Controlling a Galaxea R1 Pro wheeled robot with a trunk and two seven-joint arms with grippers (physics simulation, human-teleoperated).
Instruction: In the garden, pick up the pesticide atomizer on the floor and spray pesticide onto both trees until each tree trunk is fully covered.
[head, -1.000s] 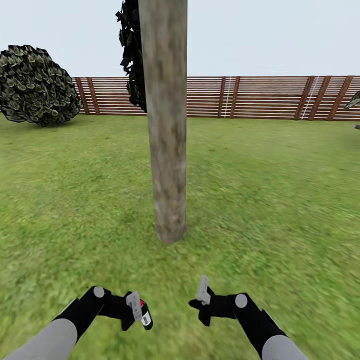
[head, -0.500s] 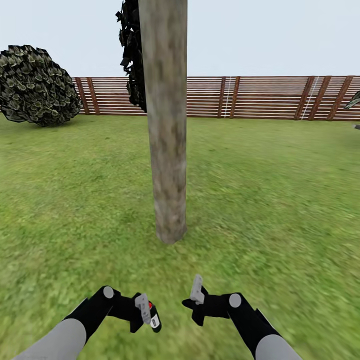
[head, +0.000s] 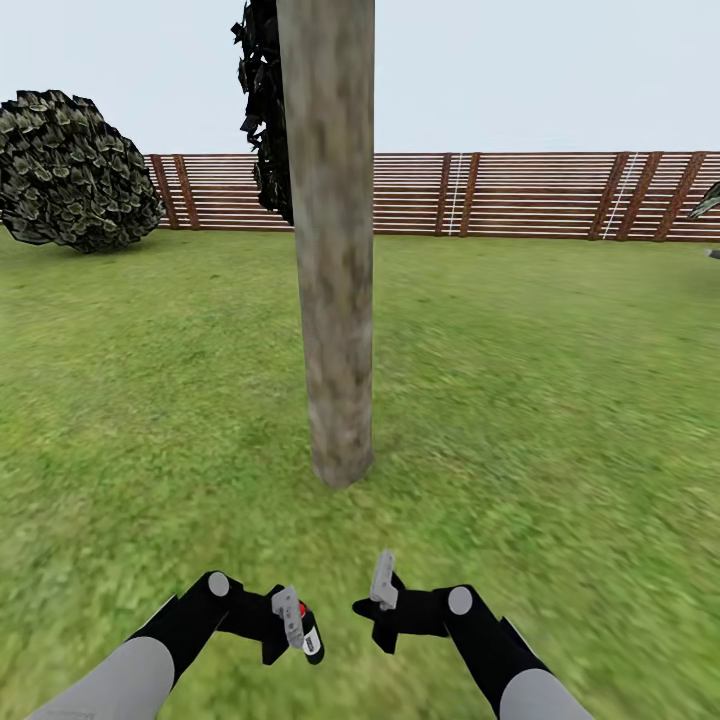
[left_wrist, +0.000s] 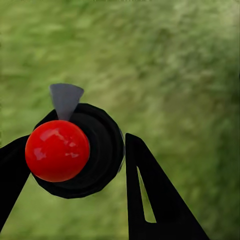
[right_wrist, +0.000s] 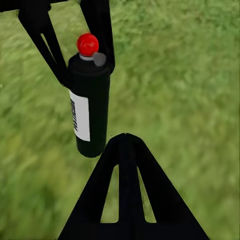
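fenced garden, grass lawn (head: 560, 380), slat fence (head: 530, 195)

A rounded bush (head: 72, 170) of dark, mottled leaves sits at the far left of the head view, just in front of the boundary. A narrow dark cypress-like tree (head: 265, 110) rises further in — partly hidden, so its base cannot be made out. At the far right edge a few pointed leaves (head: 706, 202) poke in. Above it all spreads a pale, flat sky (head: 540, 70) — cloudless grey-blue.
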